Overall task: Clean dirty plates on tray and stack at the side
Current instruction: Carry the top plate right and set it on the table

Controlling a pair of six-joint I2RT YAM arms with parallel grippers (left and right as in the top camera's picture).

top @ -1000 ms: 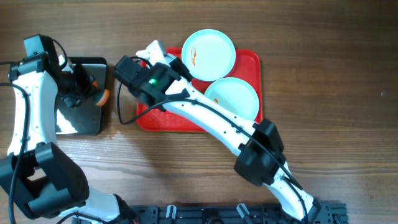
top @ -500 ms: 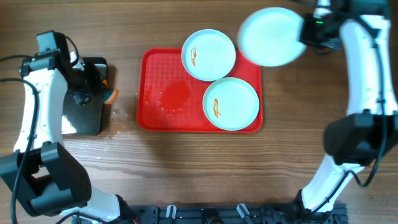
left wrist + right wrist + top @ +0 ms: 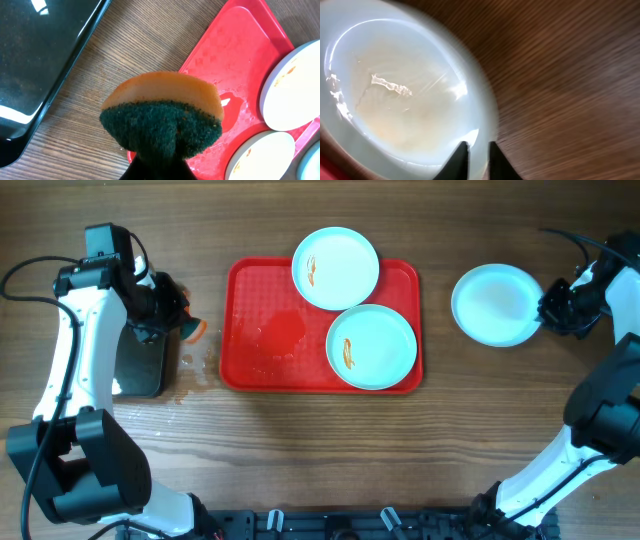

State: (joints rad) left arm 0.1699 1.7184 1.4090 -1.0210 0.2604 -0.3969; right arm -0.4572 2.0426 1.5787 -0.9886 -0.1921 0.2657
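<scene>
The red tray [image 3: 250,360] lies mid-table with two mint-white plates on it. The far plate [image 3: 336,268] and the near plate [image 3: 372,346] each carry an orange smear. My right gripper [image 3: 545,313] is opening at the rim of a third plate [image 3: 495,303], letting go of it right of the tray; it fills the right wrist view [image 3: 395,95], wet and unsmeared, jaws [image 3: 478,152] at its edge. My left gripper [image 3: 180,320] is shut on an orange and green sponge [image 3: 162,117] between the black tray and the red tray.
A glossy black tray [image 3: 140,365] lies at the left under my left arm. A wet patch [image 3: 280,335] and droplets mark the red tray's left half, with droplets on the wood [image 3: 195,365] beside it.
My right arm has swung from over the tray out to the right, carrying the third plate down to the right of the tray. My left gripper has shifted slightly right with the sponge.
</scene>
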